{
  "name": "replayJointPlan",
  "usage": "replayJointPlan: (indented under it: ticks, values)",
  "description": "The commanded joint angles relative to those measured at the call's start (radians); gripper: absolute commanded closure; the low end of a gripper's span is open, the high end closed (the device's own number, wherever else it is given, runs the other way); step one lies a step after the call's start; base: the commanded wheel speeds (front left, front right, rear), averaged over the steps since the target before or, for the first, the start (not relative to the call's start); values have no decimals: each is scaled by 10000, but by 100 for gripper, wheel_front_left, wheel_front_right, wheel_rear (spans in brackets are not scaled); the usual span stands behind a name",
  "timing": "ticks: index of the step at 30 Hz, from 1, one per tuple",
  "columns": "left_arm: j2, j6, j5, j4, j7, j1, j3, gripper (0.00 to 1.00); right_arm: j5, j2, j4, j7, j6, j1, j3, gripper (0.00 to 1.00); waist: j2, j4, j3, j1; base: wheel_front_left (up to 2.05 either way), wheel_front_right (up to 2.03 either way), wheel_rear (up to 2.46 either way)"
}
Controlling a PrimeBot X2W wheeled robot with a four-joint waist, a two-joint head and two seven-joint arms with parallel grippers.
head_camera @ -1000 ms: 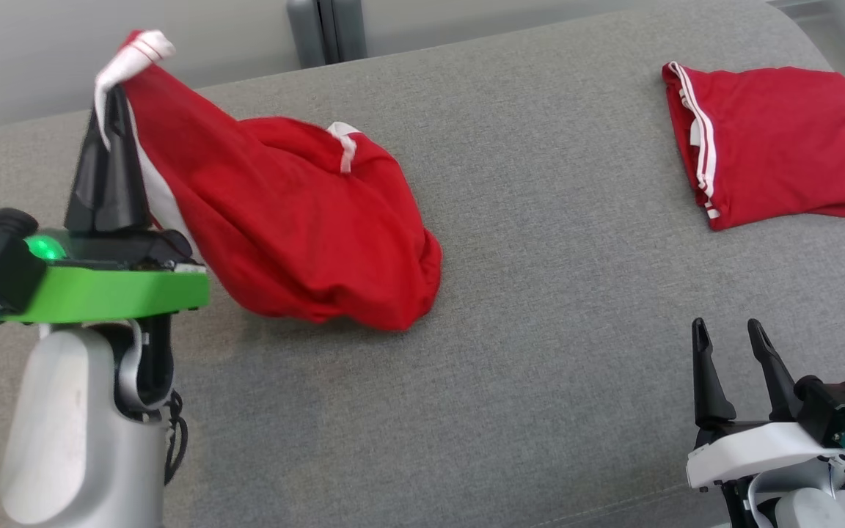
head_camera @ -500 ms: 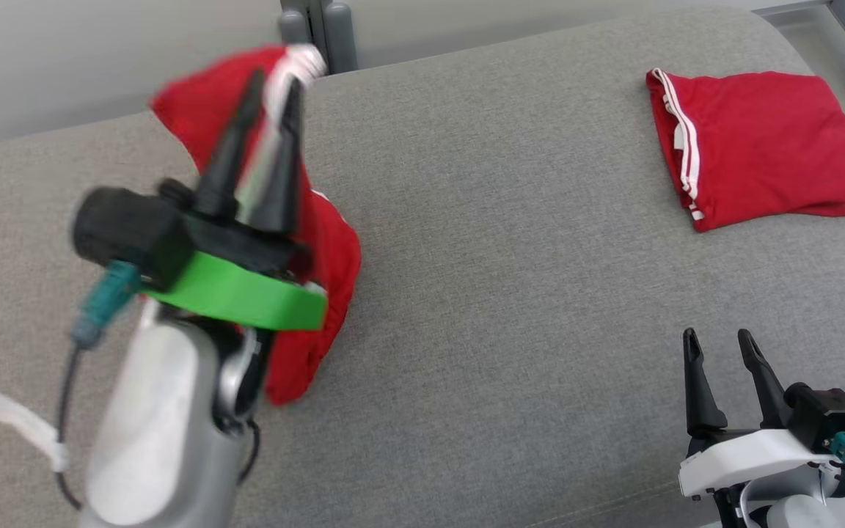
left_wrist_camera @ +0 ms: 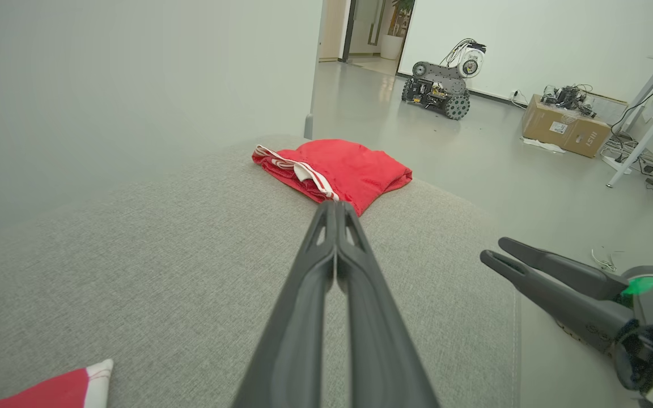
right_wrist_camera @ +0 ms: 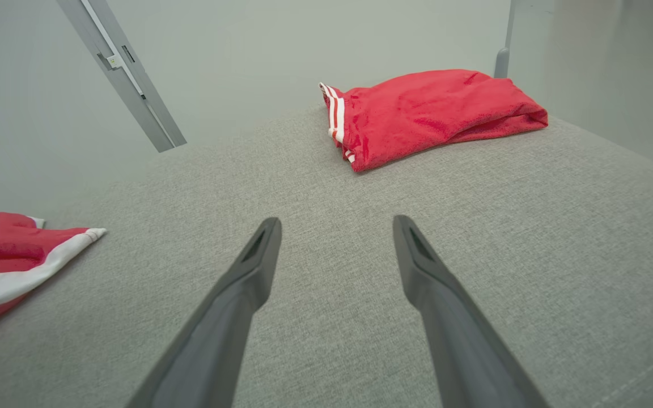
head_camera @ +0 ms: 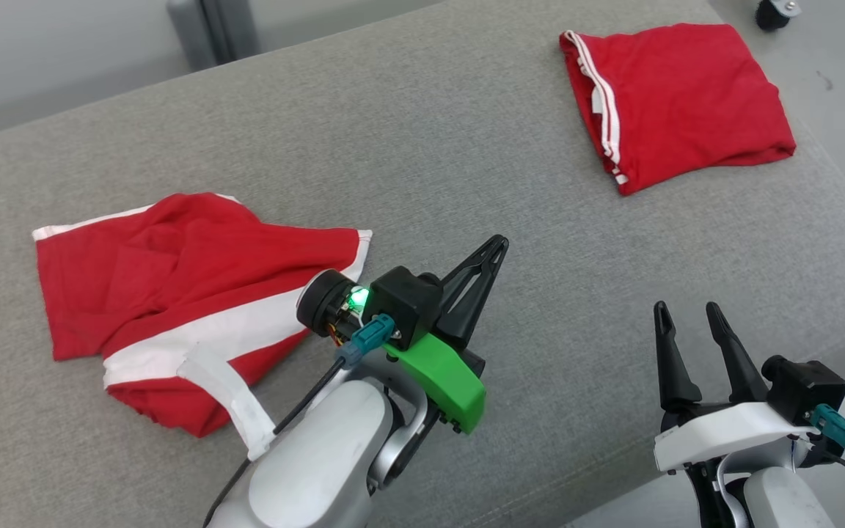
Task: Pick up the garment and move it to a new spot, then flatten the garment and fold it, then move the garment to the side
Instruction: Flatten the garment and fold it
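Note:
A red garment with white trim [head_camera: 173, 293] lies loosely spread and wrinkled on the left of the grey cushion; its corner shows in the left wrist view [left_wrist_camera: 54, 388] and the right wrist view [right_wrist_camera: 15, 255]. My left gripper [head_camera: 497, 243] is shut and empty, hovering just right of the garment, fingers pointing toward the far right. In the left wrist view its fingers [left_wrist_camera: 335, 207] press together. My right gripper [head_camera: 683, 312] stands open over the cushion's front right, nothing between its fingers [right_wrist_camera: 258, 249].
A second red garment [head_camera: 675, 95], folded, lies at the far right of the grey cushion [head_camera: 466, 147]. The cushion's right edge drops to the floor. A tracked robot [left_wrist_camera: 442, 90] and a cardboard box [left_wrist_camera: 564, 127] stand on the floor beyond.
The left gripper let go of the garment, which dropped onto the cushion's left side; the gripper swung right and shut empty. The head camera turned. The right gripper stayed open.

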Motion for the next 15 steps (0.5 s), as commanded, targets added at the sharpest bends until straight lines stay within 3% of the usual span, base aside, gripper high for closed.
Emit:
replayJointPlan:
  ticks: [1,4,5,6,7,15]
  values:
    - [61,181,-146,146,-109,-262,-169,100,79,-2,50,4,-16,27,-18,0,0,-571,277,0,0,0,0]
    - [61,445,-301,557,-228,-523,-367,98,133,-3,92,4,-16,143,-55,0,0,-692,255,0,0,0,0]
    - [59,555,-253,755,-312,-614,-369,65,130,-2,100,4,-16,173,-59,0,0,-722,232,0,0,0,0]
    - [60,627,-222,927,-343,-663,-345,44,122,-2,106,4,-16,202,-71,0,0,-736,208,0,0,0,0]
    - [59,717,-236,1129,-380,-691,-289,0,112,-3,111,4,-16,240,-118,0,0,-740,162,0,0,0,0]
    - [677,1256,-329,2248,-21,-794,165,0,-127,-5,61,4,-16,407,-465,0,0,-284,-196,0,0,0,0]
